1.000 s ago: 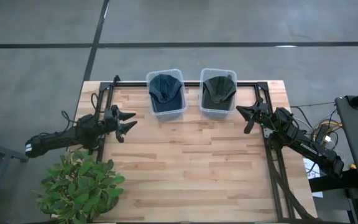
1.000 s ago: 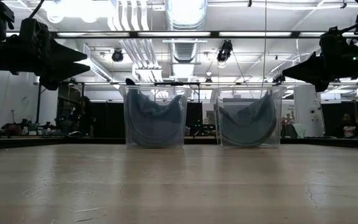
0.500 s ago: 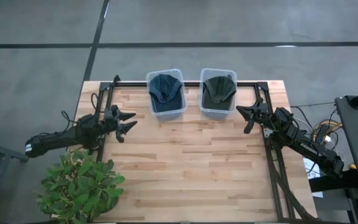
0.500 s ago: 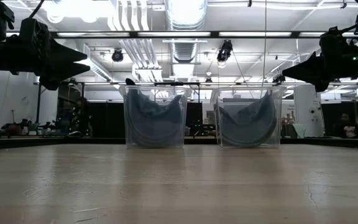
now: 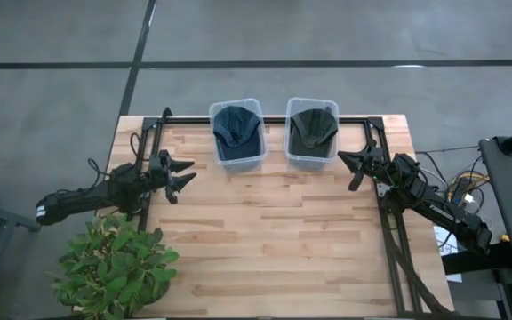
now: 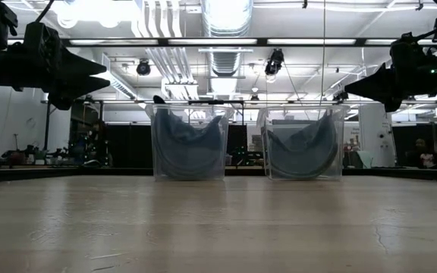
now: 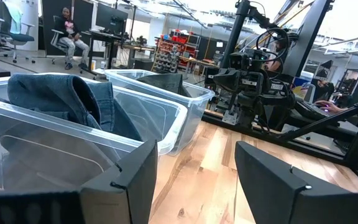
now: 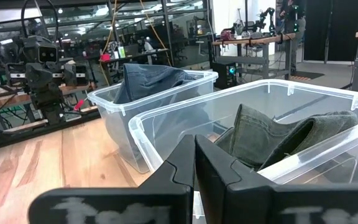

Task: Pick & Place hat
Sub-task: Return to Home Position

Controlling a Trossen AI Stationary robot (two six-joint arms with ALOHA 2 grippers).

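Caps are lying inside the bins: you are looking at the blue cap [image 5: 236,129] filling the left transparent bin [image 5: 237,103] and the gray cap [image 5: 312,127] filling the right transparent bin [image 5: 312,101]. The two bins are standing side by side at the back edge of the table [image 5: 274,240], across from the plant [image 5: 114,267].

Compared with a second ago, you are seeing nothing shifting. Both arms are holding the same poses and the caps are sitting as they were.

Your left gripper [image 5: 185,175] is hovering near the table's left edge, beside the left bin, with its jaws half open and gripping nothing. Your right gripper [image 5: 347,165] is hovering just beside the right bin, with its jaws pressed together and nothing between them.

White lettering on the right gripper's body is showing in the right wrist view, too blurred to read.
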